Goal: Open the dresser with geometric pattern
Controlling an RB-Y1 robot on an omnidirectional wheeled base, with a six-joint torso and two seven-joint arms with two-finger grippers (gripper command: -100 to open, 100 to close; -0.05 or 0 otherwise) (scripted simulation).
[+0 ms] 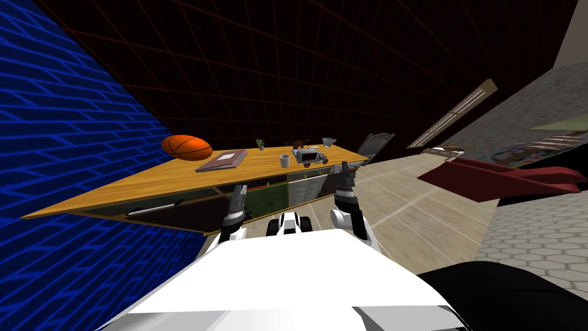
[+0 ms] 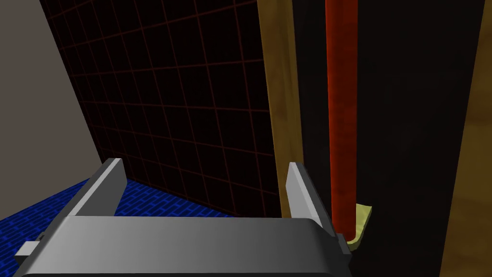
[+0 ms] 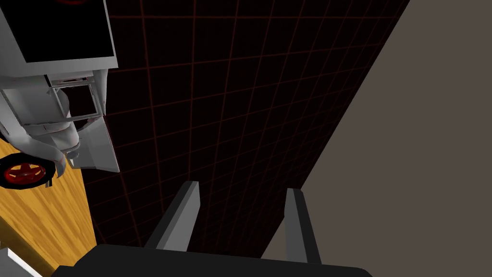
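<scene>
Because the left claw (image 2: 204, 166), fingers apart, sits at the dresser (image 1: 143, 184) front with the red handle (image 2: 341, 120) outside its span, closing likely misses. The right claw (image 3: 242, 190), apart and empty, stands at the dresser's top edge near the toy truck (image 3: 48, 96): knock risk. Open floor (image 1: 413, 212) lies beyond the dresser's end.

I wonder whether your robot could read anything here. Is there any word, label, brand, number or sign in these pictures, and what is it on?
There is no text to read.
The book, the mug, the toy truck and the ball on the dresser show no letters or numbers.
</scene>
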